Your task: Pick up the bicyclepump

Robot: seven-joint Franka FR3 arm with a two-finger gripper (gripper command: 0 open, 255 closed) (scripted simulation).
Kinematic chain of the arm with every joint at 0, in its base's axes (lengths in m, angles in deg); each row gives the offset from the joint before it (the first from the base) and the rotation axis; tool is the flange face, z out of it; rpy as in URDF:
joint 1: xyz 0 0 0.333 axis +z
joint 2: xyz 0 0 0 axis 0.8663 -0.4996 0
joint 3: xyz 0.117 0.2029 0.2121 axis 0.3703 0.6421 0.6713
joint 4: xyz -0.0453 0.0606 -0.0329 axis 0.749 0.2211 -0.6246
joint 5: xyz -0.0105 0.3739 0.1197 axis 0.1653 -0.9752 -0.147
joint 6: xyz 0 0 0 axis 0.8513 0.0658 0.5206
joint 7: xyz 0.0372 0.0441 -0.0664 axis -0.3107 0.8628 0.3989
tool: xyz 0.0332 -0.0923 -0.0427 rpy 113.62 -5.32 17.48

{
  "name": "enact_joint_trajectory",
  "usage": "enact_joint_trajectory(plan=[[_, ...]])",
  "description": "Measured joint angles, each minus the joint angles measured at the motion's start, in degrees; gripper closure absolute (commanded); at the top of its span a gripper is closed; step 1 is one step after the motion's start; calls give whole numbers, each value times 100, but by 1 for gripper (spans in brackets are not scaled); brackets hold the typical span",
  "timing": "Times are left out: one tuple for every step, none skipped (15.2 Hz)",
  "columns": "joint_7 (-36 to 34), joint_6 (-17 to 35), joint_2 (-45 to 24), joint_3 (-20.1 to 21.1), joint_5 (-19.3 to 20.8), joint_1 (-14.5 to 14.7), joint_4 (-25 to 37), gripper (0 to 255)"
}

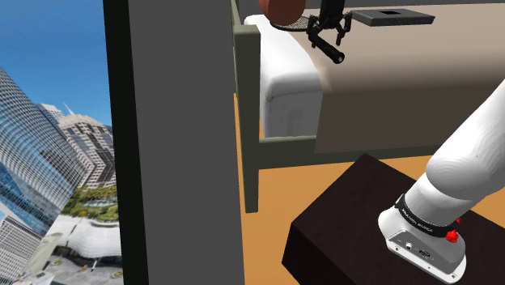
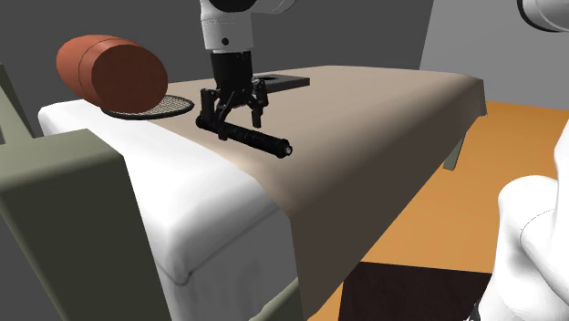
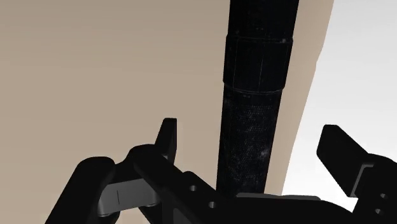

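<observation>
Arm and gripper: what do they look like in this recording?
The arm has smooth, rounded white links. A black band with white lettering rings it above a pale grey flange carrying small red knobs. The gripper is all black and angular, with two fingers below a dark wrist section.

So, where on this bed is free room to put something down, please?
The wide beige blanket between the black pump and its hanging edge is bare. The white sheet strip beside the grey-green bed frame is free too. Crowded: the end holding the brown roll, the round mesh thing, the dark flat plate and the claw over the pump.
</observation>
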Motion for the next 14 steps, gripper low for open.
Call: enact_joint_trajectory(plan=[[-3,30,5,1,1,1,-35,255],[-4,46,9,1,2,1,-54,255],[-4,55,11,0,3,0,-64,255],[-4,60,12,0,3,0,-70,255],[-4,62,13,0,2,0,-73,255],[-5,63,14,1,2,1,-74,255],[-5,64,14,1,2,1,-74,255],[-5,65,15,1,2,1,-75,255],[-5,65,15,1,2,1,-75,255],[-5,65,15,1,2,1,-75,255],[-3,63,12,1,1,0,-71,255],[-2,29,2,0,0,0,-29,255],[4,-35,-20,-1,-2,-1,56,255],[0,-97,-19,1,-2,1,118,255]])
